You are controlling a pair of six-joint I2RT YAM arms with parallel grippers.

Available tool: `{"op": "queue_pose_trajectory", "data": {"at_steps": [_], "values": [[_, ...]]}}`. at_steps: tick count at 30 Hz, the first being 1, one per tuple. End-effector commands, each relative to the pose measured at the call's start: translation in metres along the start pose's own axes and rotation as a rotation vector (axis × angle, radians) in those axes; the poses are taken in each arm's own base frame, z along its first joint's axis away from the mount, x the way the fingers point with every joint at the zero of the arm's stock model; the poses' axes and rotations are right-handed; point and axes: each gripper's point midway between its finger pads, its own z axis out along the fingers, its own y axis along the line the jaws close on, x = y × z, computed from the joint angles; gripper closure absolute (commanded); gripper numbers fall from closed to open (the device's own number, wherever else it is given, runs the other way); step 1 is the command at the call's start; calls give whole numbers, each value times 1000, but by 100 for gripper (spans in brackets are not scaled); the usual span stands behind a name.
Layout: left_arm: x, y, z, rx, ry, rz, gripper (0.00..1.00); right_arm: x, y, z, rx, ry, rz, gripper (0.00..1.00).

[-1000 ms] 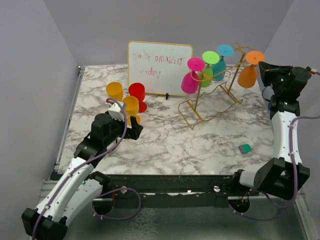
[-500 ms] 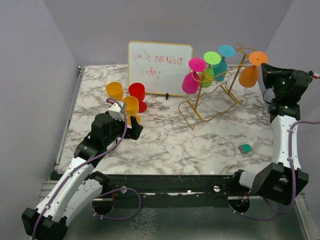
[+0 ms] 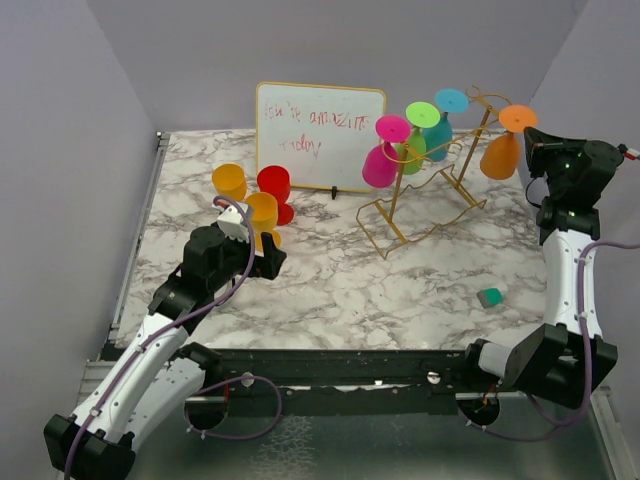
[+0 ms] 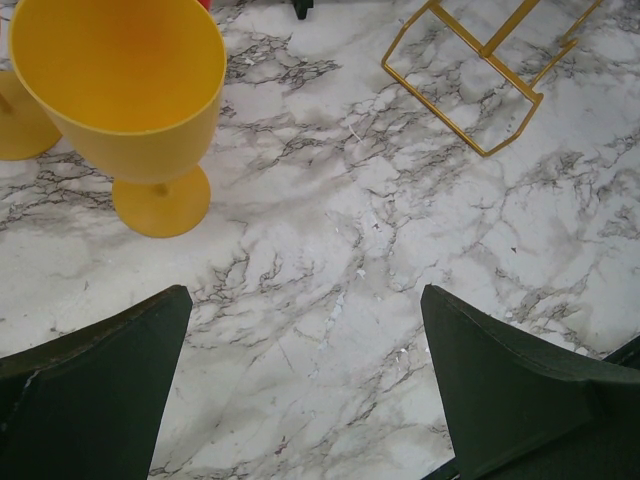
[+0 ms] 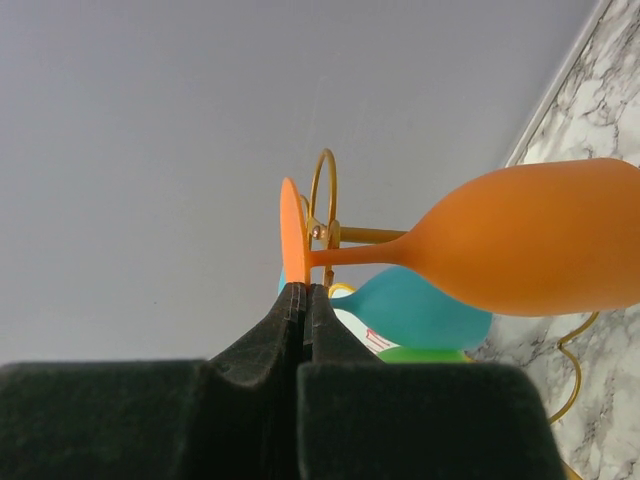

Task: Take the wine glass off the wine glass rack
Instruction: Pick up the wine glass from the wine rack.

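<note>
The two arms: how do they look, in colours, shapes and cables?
The left arm and the right arm have white tube links and black joint housings. A thin lilac cable runs loose along each. A small green light glows on the right arm's wrist. The left claw and right claw have matte black, wedge-shaped fingers.

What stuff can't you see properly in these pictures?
- Whiteboard writing: top view, too small to read.
- Little green block: top view, too small to identify.
- Green wine glass: right wrist view, mostly behind the teal wine glass and right end effector.
- Its tips holding the orange wine glass: top view, hidden behind its wrist.
</note>
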Motion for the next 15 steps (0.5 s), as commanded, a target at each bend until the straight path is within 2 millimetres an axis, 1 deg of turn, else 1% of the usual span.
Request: {"op": "queue_pose_trajectory", "data": {"at_steps": [1, 6, 10, 15], "values": [[-3, -3, 0, 22, -11, 11, 1, -12, 1, 2, 7, -52, 16, 100], [-2, -3, 1, 21, -5, 12, 1, -6, 4, -4, -8, -23, 6, 100], [-1, -3, 2, 23, -2, 11, 1, -6, 13, -13, -32, -26, 5, 99], [-2, -4, 1, 27, -5, 11, 1, -8, 6, -28, 13, -52, -36, 100]]}}
